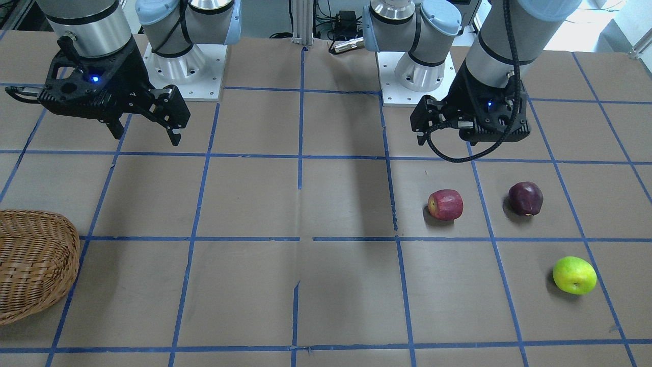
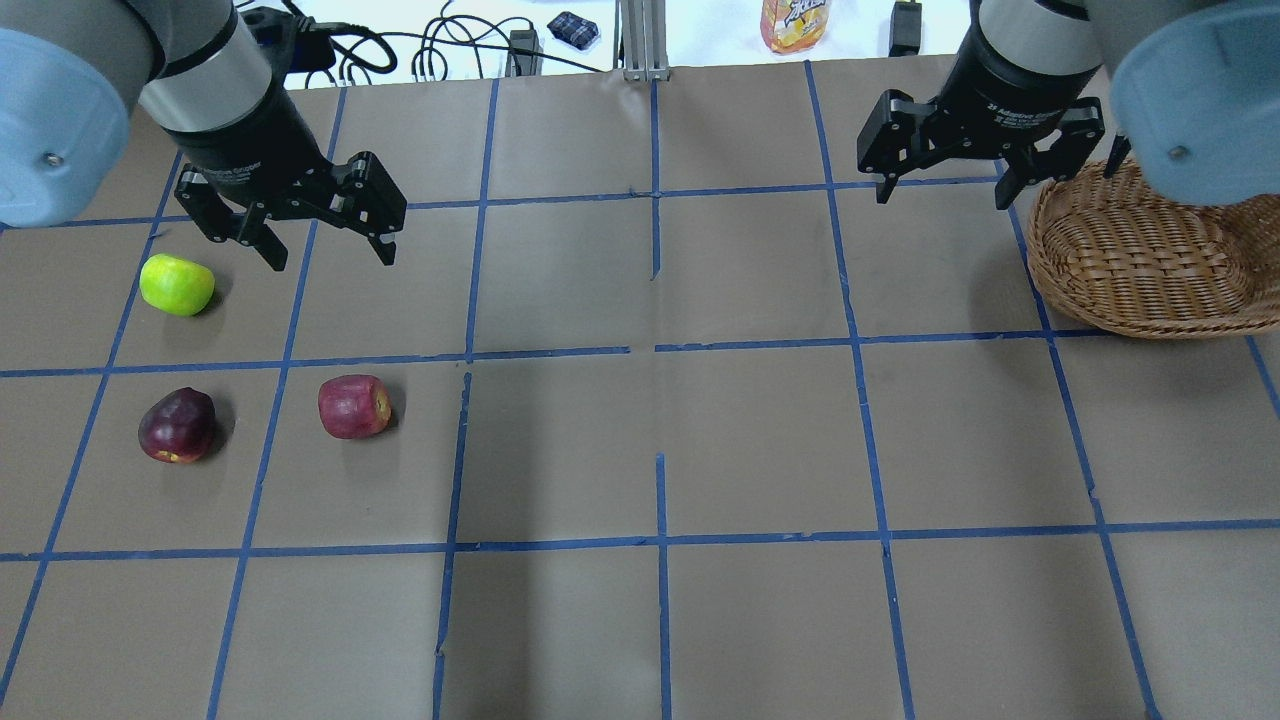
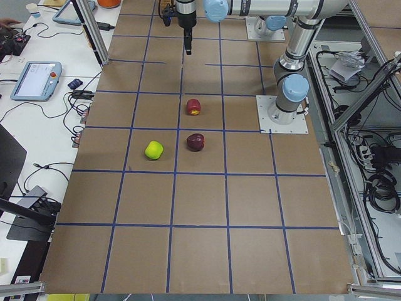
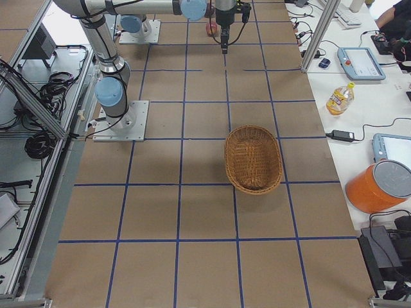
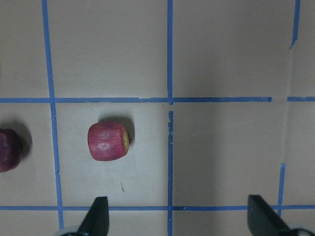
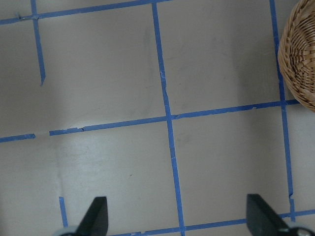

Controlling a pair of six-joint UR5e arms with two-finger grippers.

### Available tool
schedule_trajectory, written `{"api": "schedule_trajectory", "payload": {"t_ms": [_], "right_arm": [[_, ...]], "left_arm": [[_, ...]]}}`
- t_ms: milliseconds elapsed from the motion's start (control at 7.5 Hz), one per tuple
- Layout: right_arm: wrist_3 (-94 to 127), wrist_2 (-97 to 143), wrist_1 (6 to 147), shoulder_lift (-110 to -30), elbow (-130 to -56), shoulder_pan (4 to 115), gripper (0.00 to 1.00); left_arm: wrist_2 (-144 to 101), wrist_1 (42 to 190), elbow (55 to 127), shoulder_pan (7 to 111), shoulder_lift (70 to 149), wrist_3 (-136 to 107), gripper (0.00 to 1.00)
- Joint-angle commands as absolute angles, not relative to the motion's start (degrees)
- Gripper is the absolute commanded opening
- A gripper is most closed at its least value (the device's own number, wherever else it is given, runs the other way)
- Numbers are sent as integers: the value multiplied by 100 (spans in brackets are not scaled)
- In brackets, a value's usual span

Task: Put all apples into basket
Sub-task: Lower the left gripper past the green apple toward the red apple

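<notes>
Three apples lie apart on the table on my left side: a red apple (image 2: 354, 406) (image 1: 445, 205) (image 5: 108, 141), a maroon apple (image 2: 177, 425) (image 1: 525, 198) and a yellow-green apple (image 2: 177, 284) (image 1: 574, 275). My left gripper (image 2: 330, 258) (image 5: 179, 219) is open and empty, hovering above the table just right of the red apple and to the right of the green one. The wicker basket (image 2: 1140, 260) (image 1: 30, 260) (image 4: 253, 157) sits empty at the far right. My right gripper (image 2: 944, 197) (image 1: 145, 136) is open and empty, hovering just left of the basket.
The table is brown with a blue tape grid. Both arm bases (image 1: 175, 66) (image 1: 417, 71) stand at its near edge. A drink bottle (image 2: 795, 22) and cables lie beyond the far edge. An orange bucket (image 4: 379, 186) and tablets sit on the side bench.
</notes>
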State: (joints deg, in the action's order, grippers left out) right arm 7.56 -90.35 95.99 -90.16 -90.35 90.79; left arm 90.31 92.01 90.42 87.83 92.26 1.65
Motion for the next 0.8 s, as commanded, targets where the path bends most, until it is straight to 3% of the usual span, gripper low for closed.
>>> {"api": "schedule_trajectory", "payload": {"t_ms": [0,267,667], "right_arm": [[756,-9035,9598,-9026,-9035,9079,100],[765,-8913,9606,-9018,-9044,9079,100],[756,-8824,9606,-9018,-9035,9079,100]], "left_arm": [[9018,9185,9673,8178,9316,613,100],[8956,8302,10193,7420,9552,1211,100],[8947,7430,10660,7418,9939,1152,100]]}}
